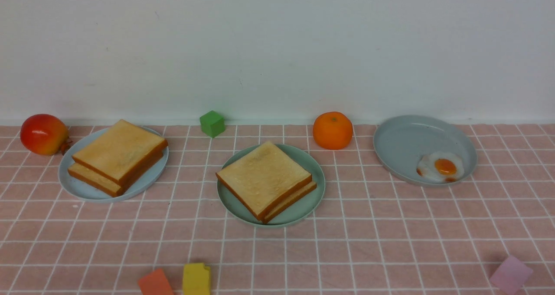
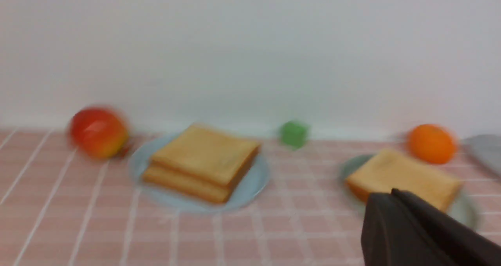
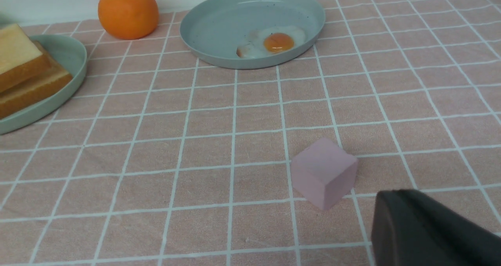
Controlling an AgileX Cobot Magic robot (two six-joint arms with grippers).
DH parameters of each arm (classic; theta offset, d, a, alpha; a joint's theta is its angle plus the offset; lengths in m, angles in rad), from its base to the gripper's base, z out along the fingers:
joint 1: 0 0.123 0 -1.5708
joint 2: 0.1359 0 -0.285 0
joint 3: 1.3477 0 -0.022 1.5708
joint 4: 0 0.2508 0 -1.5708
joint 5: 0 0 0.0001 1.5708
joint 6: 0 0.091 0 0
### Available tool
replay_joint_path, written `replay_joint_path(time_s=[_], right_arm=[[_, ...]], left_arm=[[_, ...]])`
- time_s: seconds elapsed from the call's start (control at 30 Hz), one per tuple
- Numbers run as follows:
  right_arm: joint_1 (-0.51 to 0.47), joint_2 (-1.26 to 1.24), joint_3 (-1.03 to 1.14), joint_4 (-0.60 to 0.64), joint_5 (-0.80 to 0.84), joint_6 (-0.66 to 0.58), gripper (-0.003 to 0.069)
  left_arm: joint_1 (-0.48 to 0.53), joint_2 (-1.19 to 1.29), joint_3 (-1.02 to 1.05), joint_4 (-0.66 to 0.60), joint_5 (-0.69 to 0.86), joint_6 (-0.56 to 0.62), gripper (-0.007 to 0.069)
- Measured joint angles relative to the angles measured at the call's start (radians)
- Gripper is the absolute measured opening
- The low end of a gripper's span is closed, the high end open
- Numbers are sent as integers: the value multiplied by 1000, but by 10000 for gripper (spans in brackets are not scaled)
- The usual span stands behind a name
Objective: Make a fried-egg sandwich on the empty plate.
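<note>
Can see both the left claw (image 2: 389, 195) and the right claw (image 3: 395, 193) closed, with nothing gripped. Nearest the right claw, can make out a pink block (image 3: 324, 173), resting tilted-looking on the checked tablecloth (image 1: 347, 260). Toward the near edge, between the two claws' sides, can find an orange-red block (image 1: 156, 283) and a yellow block (image 1: 196, 280), close together.

Farther ahead, midway between the claws, find the mint-green plate (image 1: 303, 210), bearing two toast slices (image 1: 265, 178), one stacked slightly askew on the other. Cannot tell whether any egg lies between them. Ahead on the left claw's side, see a pale plate (image 1: 149, 184) with another toast pair (image 1: 119, 149), also stacked off line.

Ahead on the right claw's side, see a grey-blue plate (image 1: 407, 134) holding a fried egg (image 1: 442, 167) near its rim, orange yolk up. Farthest from the claws, near the wall (image 1: 277, 52), can spot a red-yellow fruit (image 1: 43, 134) beside the pale plate, a green block (image 1: 212, 123) and an orange fruit (image 1: 332, 130) beyond the mint-green plate.
</note>
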Motion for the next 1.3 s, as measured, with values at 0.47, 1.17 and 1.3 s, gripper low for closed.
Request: replay_joint_path(time_s=[0.47, 1.17, 1.3], right_arm=[[0, 0, 0, 0, -1, 0, 20], [0, 0, 0, 0, -1, 0, 48], [0, 0, 0, 0, -2, 0, 52]], left_arm=[[55, -4, 106, -11, 146, -91, -13], [55, -4, 106, -11, 147, -91, -13], [55, -4, 106, -11, 147, -91, -13]])
